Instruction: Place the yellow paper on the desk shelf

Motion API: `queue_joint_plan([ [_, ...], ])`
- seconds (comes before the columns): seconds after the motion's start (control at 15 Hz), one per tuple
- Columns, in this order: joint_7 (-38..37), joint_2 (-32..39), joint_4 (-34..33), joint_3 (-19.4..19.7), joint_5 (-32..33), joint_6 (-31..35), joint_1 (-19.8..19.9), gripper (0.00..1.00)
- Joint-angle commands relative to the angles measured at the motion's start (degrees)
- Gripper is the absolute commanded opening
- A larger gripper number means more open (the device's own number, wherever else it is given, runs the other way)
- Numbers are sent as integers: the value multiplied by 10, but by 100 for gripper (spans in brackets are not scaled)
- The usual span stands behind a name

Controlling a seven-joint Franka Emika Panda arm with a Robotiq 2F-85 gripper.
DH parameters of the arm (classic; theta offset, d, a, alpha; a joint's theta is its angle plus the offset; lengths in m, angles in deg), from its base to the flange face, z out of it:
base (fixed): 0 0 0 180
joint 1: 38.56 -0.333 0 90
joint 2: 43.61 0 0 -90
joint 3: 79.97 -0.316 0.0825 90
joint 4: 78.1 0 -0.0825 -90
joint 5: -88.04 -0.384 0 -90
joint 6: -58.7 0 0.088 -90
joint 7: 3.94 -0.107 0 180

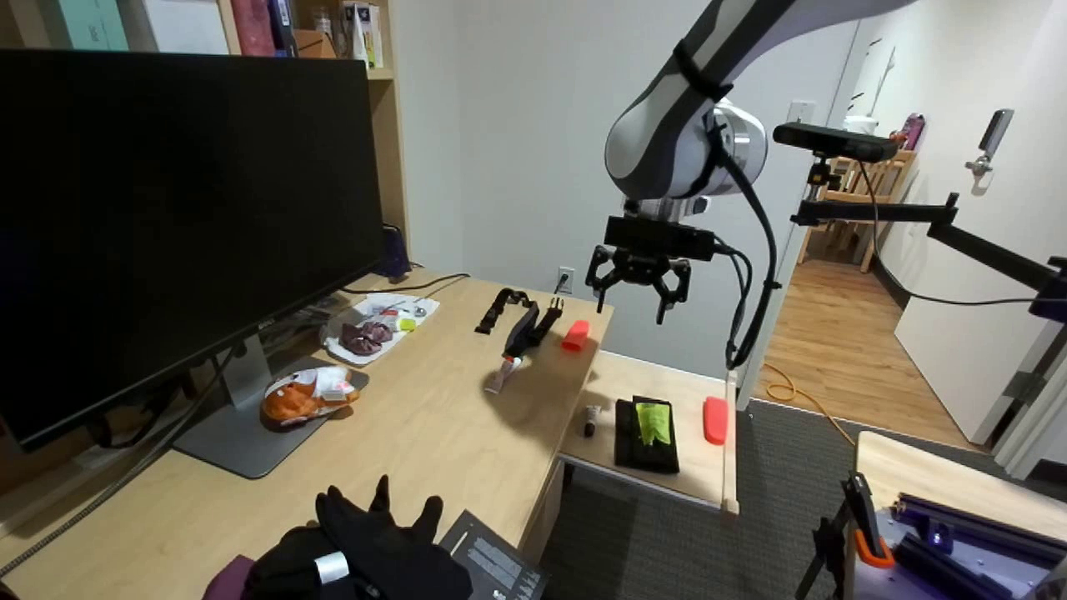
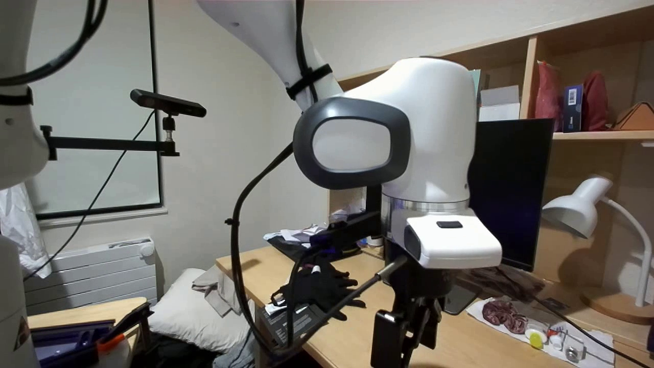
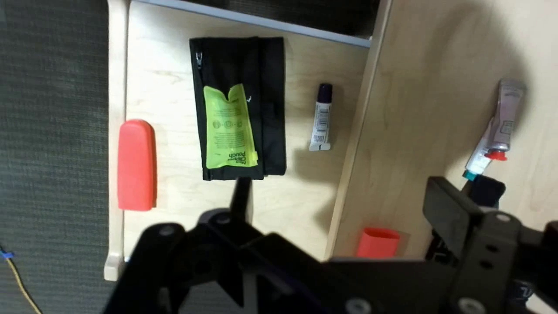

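The yellow paper [image 1: 654, 422] is a small yellow-green folded piece with a notched end and printed text. It lies on a black zip pouch, which rests on the desk shelf [image 1: 602, 379], a pale-wood panel below the desktop's edge. The wrist view shows the yellow paper [image 3: 229, 128] at upper left of the jaws, with the desk shelf [image 3: 296, 209] under it. My gripper [image 1: 631, 310] is open and empty, high above the desktop's edge and the shelf. Its two fingers stand wide apart in the wrist view [image 3: 342, 185]. In an exterior view the gripper [image 2: 403, 332] is partly cut off, and the yellow paper is out of view.
On the shelf lie the black pouch [image 3: 272, 144], a red oblong case [image 3: 136, 165] and a small tube [image 3: 321, 117]. On the desktop [image 1: 450, 417] are a red cap [image 1: 575, 335], black straps [image 1: 527, 329], tubes [image 3: 505, 115], black gloves [image 1: 367, 542] and a monitor [image 1: 183, 208].
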Motion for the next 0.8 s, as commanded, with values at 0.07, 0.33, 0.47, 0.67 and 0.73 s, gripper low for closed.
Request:
queue_joint_plan([
  [0.07,-126,29,11,1,23,2,-15,100],
  [0.33,-105,18,15,-5,100,-6,-48,100],
  [0.47,-117,4,21,2,172,13,-77,100],
  [0.67,-102,-25,28,-15,231,35,-96,100],
  [0.73,-88,-33,28,-24,236,46,-97,100],
])
